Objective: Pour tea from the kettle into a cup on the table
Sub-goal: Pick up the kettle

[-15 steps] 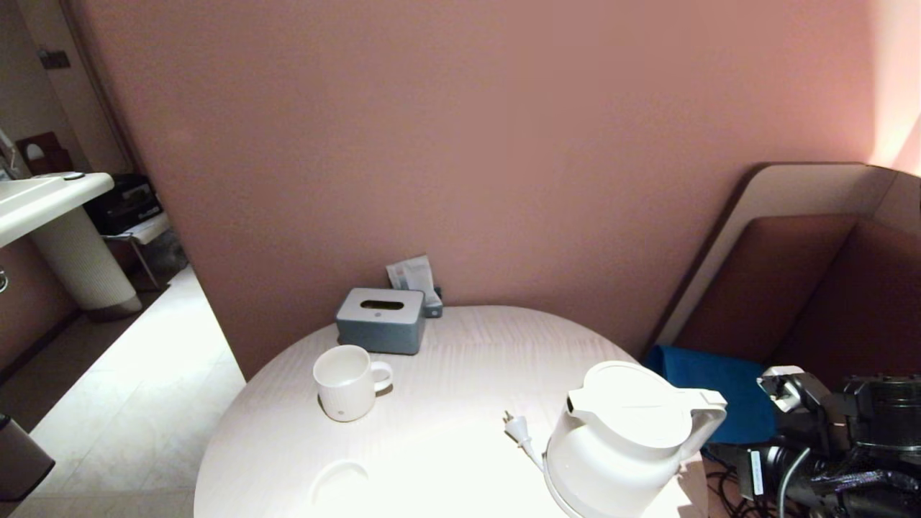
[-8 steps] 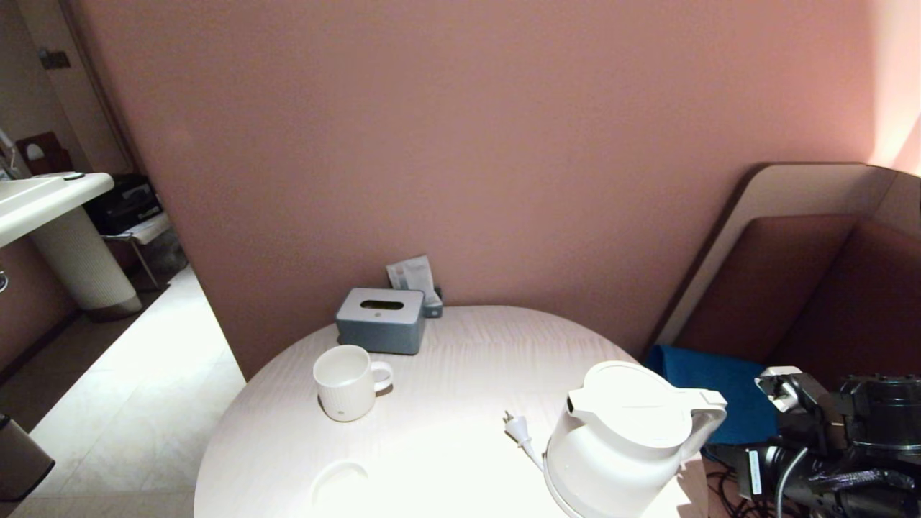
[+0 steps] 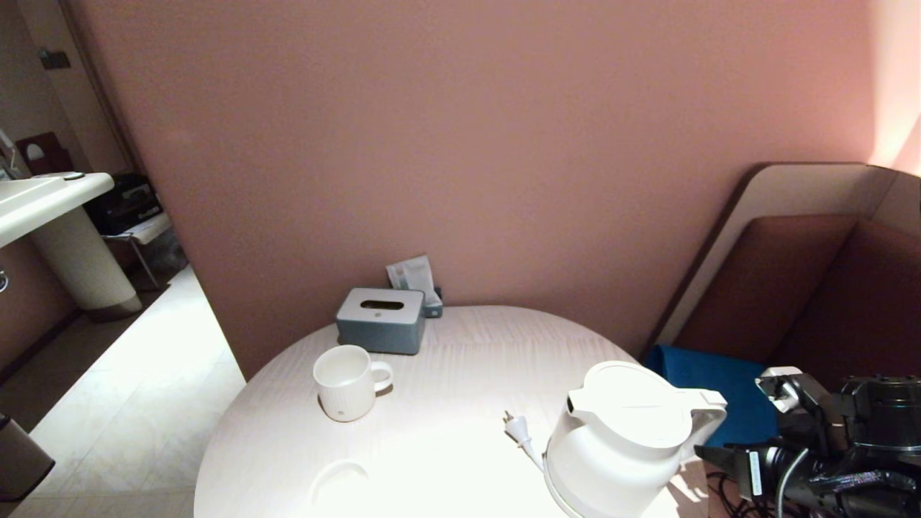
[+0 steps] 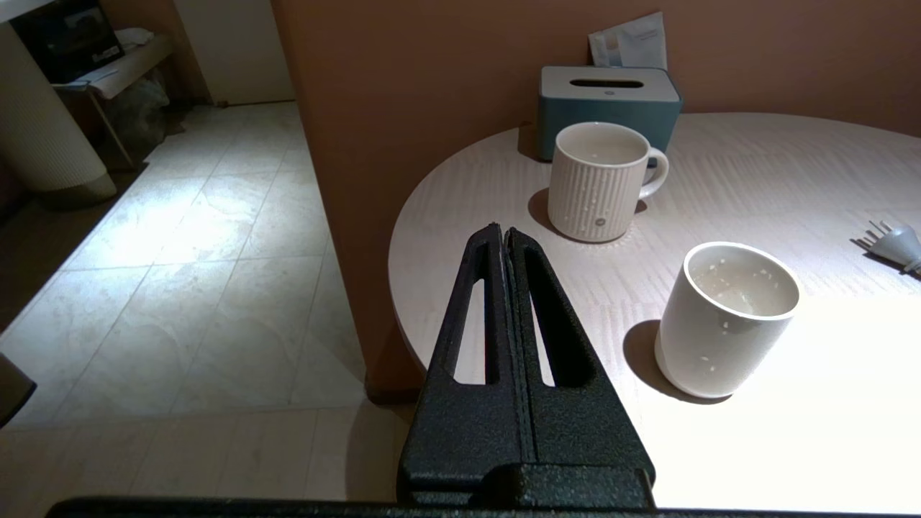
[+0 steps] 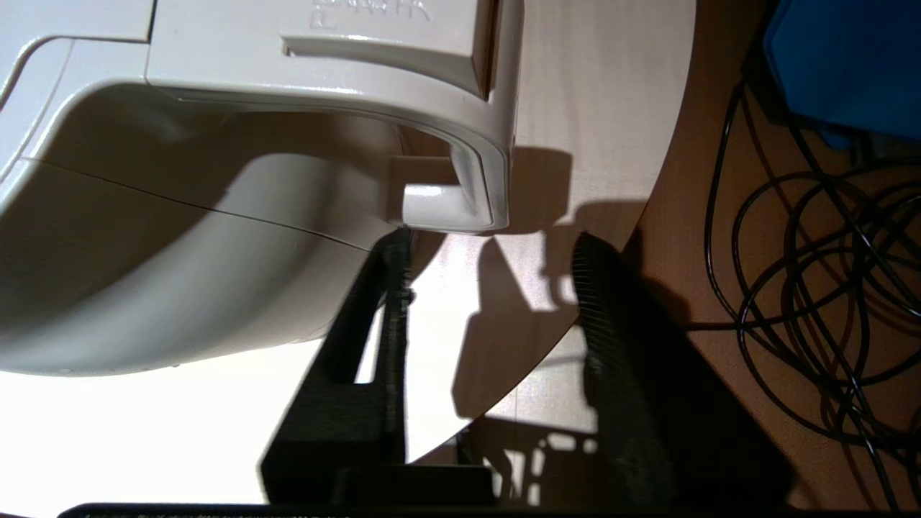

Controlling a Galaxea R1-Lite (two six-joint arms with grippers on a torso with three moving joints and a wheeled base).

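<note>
Head view: one rounded white plastic kettle [image 3: 619,446] with a flat lid and loop handle stands at the near right edge of the round, pale wood-grained table [image 3: 460,345]. One white plug [image 3: 516,426] on its cord lies just left of the kettle. One ribbed white mug [image 3: 347,382] with a handle stands well left of the kettle, and one grey-blue rectangular tissue box [image 3: 381,319] sits beyond the mug, against the pink wall. A faint white rim left of the kettle near the table's front edge is all that shows of the cup [image 3: 338,480]. The right gripper [image 3: 709,455] sits just right of the kettle's handle.

Left wrist view: the left gripper [image 4: 504,237], two black textured fingers pressed flat together and holding nothing, hangs off the table's edge over pale floor tiles. One smooth, handleless white cup [image 4: 727,319] stands on the table, near the ribbed mug [image 4: 599,180] and on the kettle's side of it; specks dot its inside.

Right wrist view: the right gripper [image 5: 493,252] stands moderately apart, with ridged black fingers [image 5: 597,288]. The glossy handle [image 5: 460,194] of the kettle [image 5: 180,237] lies just beyond the fingertips, one finger close to its lower end; contact cannot be told. Tangled black cables [image 5: 813,252] lie on the floor past the table's rim.
</note>
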